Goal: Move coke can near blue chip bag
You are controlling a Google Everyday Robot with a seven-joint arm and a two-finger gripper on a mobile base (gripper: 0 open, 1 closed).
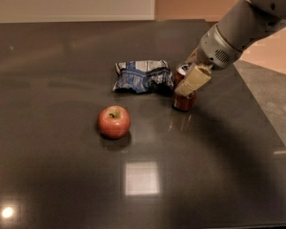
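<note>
The coke can is red with a silver top and stands on the dark table just right of the blue chip bag, almost touching its right end. My gripper reaches in from the upper right and is opening around the can's upper part. One beige finger lies across the can's front and the other is hidden behind it. The bag lies flat and crumpled, dark blue with white patches.
A red apple sits on the table to the front left of the bag. The table's right edge runs diagonally close behind my arm. A bright light reflection shows on the glossy top.
</note>
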